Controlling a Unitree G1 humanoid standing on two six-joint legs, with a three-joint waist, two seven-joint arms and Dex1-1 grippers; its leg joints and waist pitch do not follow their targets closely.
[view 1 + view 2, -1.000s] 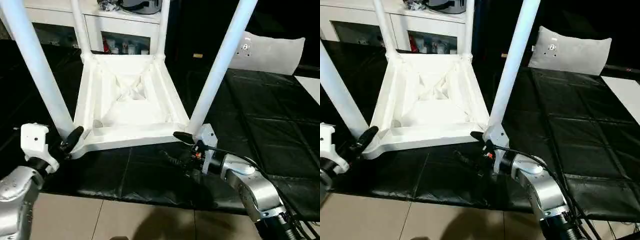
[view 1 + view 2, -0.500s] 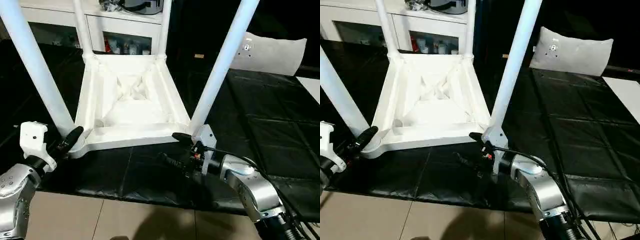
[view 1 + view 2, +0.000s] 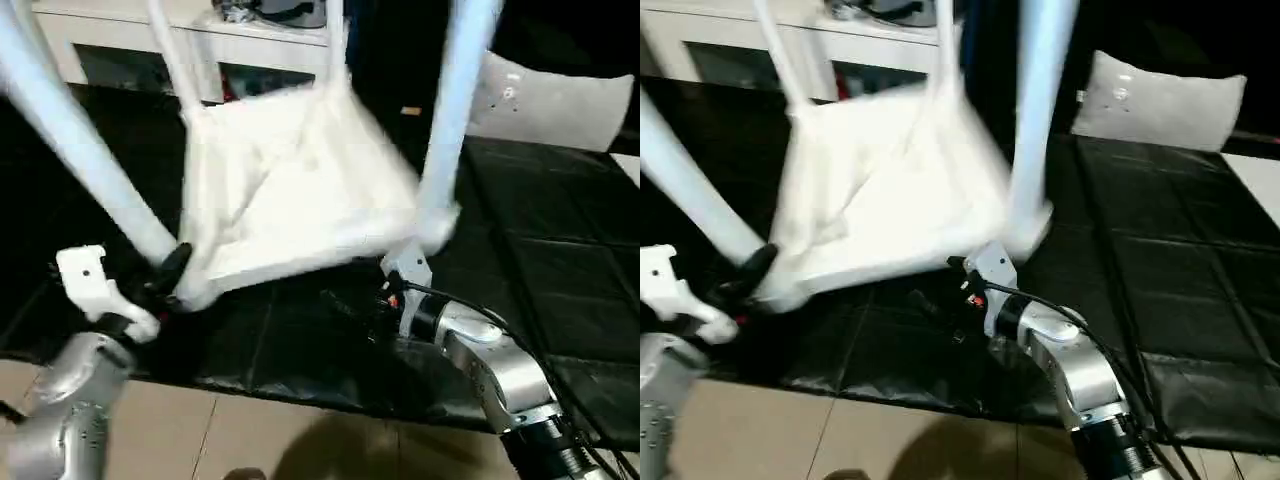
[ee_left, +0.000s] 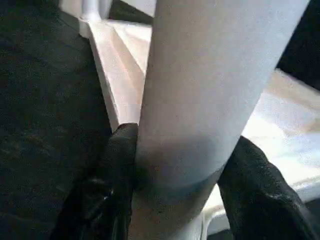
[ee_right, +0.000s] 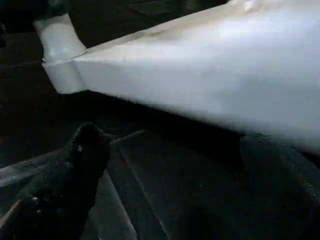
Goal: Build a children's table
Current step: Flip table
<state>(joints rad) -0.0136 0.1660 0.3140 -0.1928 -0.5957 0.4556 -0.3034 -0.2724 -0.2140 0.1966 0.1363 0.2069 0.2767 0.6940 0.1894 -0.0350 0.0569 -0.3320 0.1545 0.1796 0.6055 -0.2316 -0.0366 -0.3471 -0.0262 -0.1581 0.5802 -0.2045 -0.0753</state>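
Nearest, two silver metal forearms reach in over pale floor tiles (image 3: 300, 440). The left hand (image 4: 180, 165), with its two black fingers (image 4: 120, 165), is clamped around the smooth round base of one tapered white plastic leg (image 3: 80, 150), close to the corner socket. The right hand (image 5: 165, 150) hangs wide open with nothing between its fingers, just beneath the near right edge of the tabletop. Both work over a black quilted mat (image 3: 540, 250) with glossy stitched squares. On it stands the all-white plastic children's table (image 3: 300, 180), upside down and tilted, its rectangular top blurred, the ribbed underside facing up. Four long tubular legs rise from its corners: two thick ones near, among them the near right leg (image 3: 455, 100), and two thinner-looking ones behind. Farther right on the mat lies one grey rectangular cushion (image 3: 550, 100). At the back stands one white cabinet (image 3: 130, 40) with shelves holding small items too blurred to name.
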